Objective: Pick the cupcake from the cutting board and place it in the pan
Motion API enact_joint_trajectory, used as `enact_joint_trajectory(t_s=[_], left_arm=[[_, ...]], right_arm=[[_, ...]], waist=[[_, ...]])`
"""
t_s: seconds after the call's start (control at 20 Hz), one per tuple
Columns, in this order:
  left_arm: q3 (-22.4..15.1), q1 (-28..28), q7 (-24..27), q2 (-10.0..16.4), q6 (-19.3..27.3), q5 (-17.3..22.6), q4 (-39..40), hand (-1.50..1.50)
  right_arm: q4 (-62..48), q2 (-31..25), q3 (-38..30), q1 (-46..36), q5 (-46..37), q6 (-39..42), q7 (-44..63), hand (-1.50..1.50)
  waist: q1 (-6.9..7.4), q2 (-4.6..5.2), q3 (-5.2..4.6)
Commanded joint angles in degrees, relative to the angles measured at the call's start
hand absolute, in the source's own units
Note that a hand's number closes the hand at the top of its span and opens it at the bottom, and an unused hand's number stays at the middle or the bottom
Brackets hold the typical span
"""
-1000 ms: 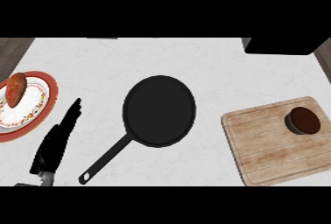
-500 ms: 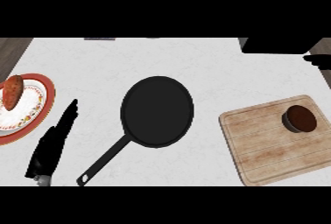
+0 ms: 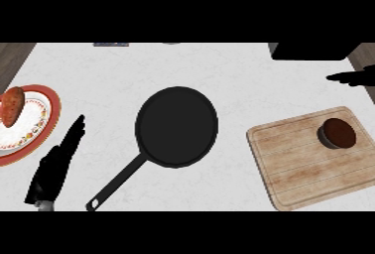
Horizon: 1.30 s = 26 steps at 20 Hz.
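The cupcake (image 3: 338, 133), dark brown in a round wrapper, sits at the far right corner of the wooden cutting board (image 3: 300, 163). In the middle of the counter lies the black pan (image 3: 176, 126), nothing in it, its handle pointing to the lower left. My right hand (image 3: 353, 78) shows only as dark straight fingers at the right edge, beyond the board and apart from the cupcake. My left hand (image 3: 57, 161) rests open at the lower left, fingers straight, between the plate and the pan's handle.
A red-rimmed plate (image 3: 45, 124) holding a brown piece of food (image 3: 11, 106) lies at the left edge. A black box-like object (image 3: 307, 51) stands at the back right, close to my right hand.
My right hand has come into view at the right edge and reaches further left than half a second ago. The left hand, pan and cupcake stay put.
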State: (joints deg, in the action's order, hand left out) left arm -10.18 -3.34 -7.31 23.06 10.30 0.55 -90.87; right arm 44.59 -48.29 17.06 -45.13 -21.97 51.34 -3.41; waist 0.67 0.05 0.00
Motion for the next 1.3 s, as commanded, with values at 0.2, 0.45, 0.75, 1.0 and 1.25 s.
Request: enact_joint_trajectory(t_s=[0.2, 0.45, 0.75, 1.0, 1.25], left_arm=[[1.54, 0.72, 1.23, -2.54, -1.25, -2.18, 1.93, 0.00], [3.29, 1.01, 1.55, -3.07, -2.43, -2.45, 3.24, 0.00], [3.36, 0.23, -1.28, -4.44, -2.13, -4.38, -0.16, 0.00], [4.15, -0.29, -0.24, -5.28, -3.86, -5.33, 1.27, 0.00], [5.45, -0.98, -0.51, -5.89, -4.75, -6.10, -0.74, 0.00]], right_arm=[[2.23, 3.37, -1.98, 2.04, -4.68, 2.73, 2.71, -1.50], [3.28, 6.16, -1.63, 2.55, -9.23, 1.16, 5.60, -1.50], [1.72, 7.32, -1.41, 6.10, -14.44, -1.89, 3.26, -1.50], [1.72, 8.34, -3.34, 7.38, -16.81, -1.21, 3.73, -1.50], [9.50, 7.63, -5.30, 11.80, -17.57, 1.76, 5.20, -1.50]], waist=[[-0.43, -0.05, -0.01], [-0.34, -0.02, -0.01], [-0.11, 0.05, 0.03], [-0.34, -0.01, 0.00], [-0.77, -0.16, -0.02]])
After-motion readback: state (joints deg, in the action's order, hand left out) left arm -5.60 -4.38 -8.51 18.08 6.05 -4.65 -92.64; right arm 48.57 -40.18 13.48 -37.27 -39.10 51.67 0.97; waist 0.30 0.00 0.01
